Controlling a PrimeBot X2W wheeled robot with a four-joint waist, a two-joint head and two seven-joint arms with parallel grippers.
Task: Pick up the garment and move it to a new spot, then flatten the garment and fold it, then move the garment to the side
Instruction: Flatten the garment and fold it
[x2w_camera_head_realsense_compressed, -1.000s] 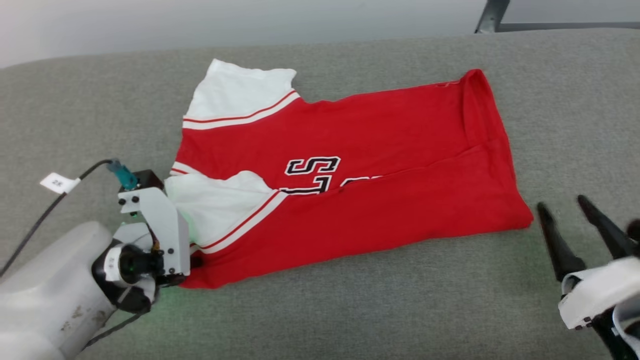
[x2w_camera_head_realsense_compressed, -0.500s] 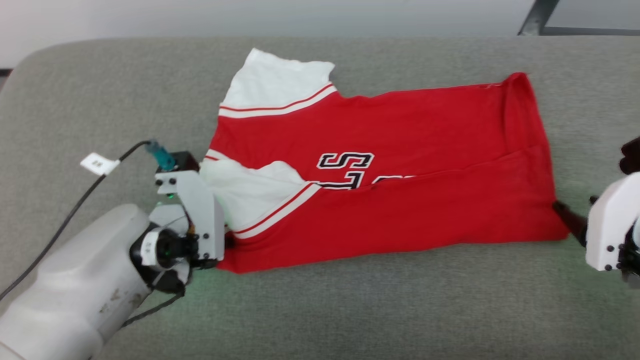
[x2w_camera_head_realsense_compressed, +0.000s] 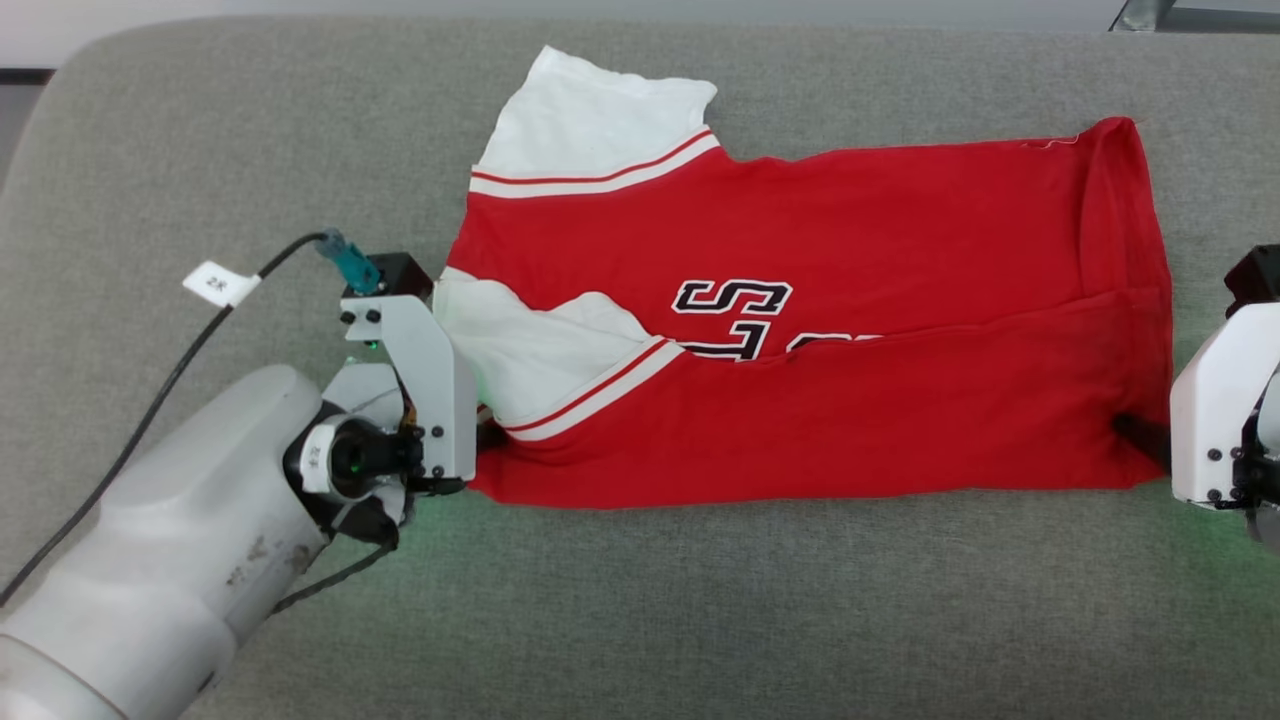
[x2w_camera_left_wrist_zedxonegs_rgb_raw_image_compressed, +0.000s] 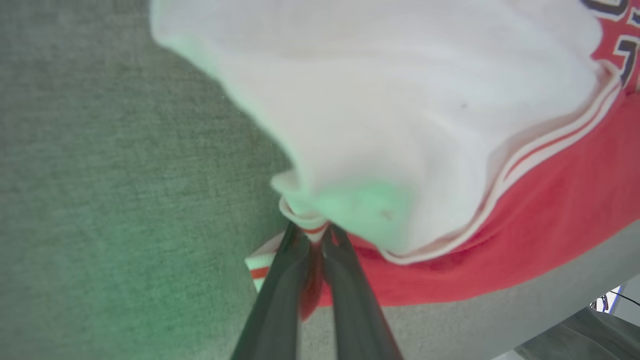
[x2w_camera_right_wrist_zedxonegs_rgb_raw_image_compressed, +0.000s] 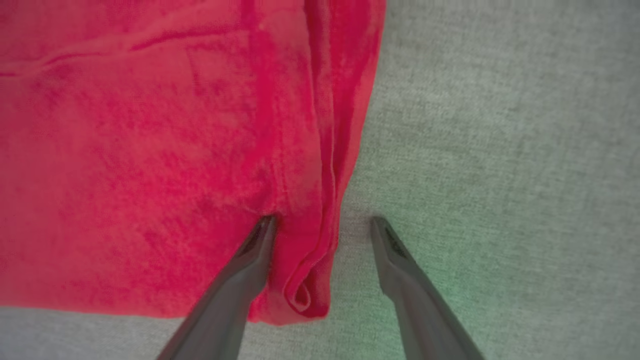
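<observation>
Grey woven cushion (x2w_camera_head_realsense_compressed: 640, 620) carries everything, and the garment (x2w_camera_head_realsense_compressed: 800, 420) lies across its middle, doubled lengthwise so that its near half covers part of the black lettering (x2w_camera_head_realsense_compressed: 735, 315). At the garment's near left corner, the left gripper (x2w_camera_left_wrist_zedxonegs_rgb_raw_image_compressed: 311, 235) has its two fingers pressed together on the striped trim, a pinch that looks meant to anchor or lift that end. At the garment's near right corner, the right gripper (x2w_camera_right_wrist_zedxonegs_rgb_raw_image_compressed: 322, 220) stands spread and grips nothing. One finger rests on the red cloth and the other on the cushion just past the hem, straddling the rolled edge. It appears poised to close there so both ends can travel together. Beyond the fold, the garment's far white sleeve (x2w_camera_head_realsense_compressed: 590, 120) lies flat.
</observation>
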